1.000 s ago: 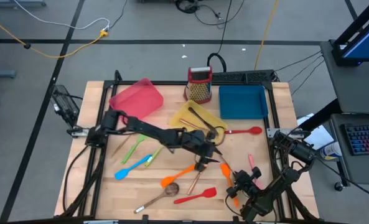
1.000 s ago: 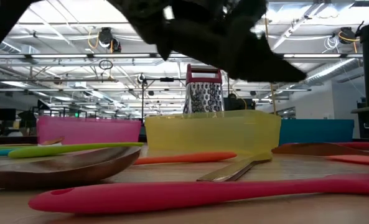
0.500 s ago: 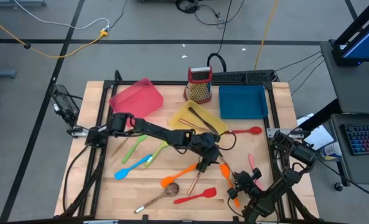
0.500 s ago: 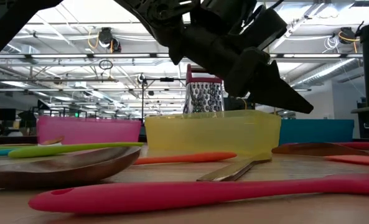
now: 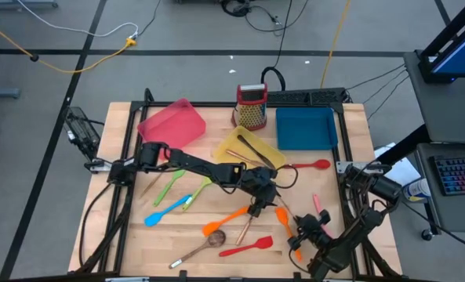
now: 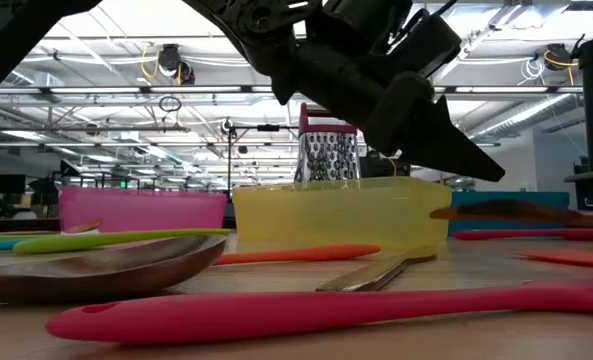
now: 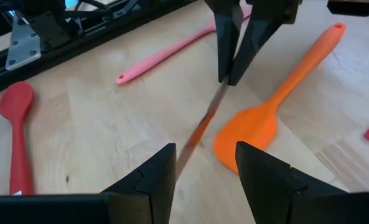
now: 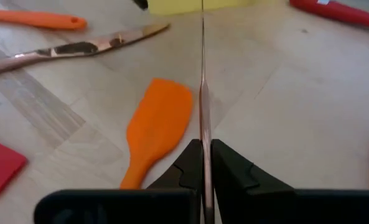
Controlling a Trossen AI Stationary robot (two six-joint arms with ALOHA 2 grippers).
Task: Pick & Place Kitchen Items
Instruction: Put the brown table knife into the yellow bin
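The right gripper (image 8: 203, 163) is clenched on a thin copper utensil (image 8: 203, 93), probably a knife, held above the table (image 5: 130, 235) beside the orange spatula (image 8: 156, 124). The left gripper (image 7: 203, 171) hovers close, fingers apart. Lift it level, then carry it far-left toward the yellow tray (image 5: 228, 145).

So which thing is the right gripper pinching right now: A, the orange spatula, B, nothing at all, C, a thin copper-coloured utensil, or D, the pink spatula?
C: in the right wrist view the right gripper is shut on a thin copper-coloured utensil that sticks out ahead of it, while the orange spatula lies loose on the table beside it.
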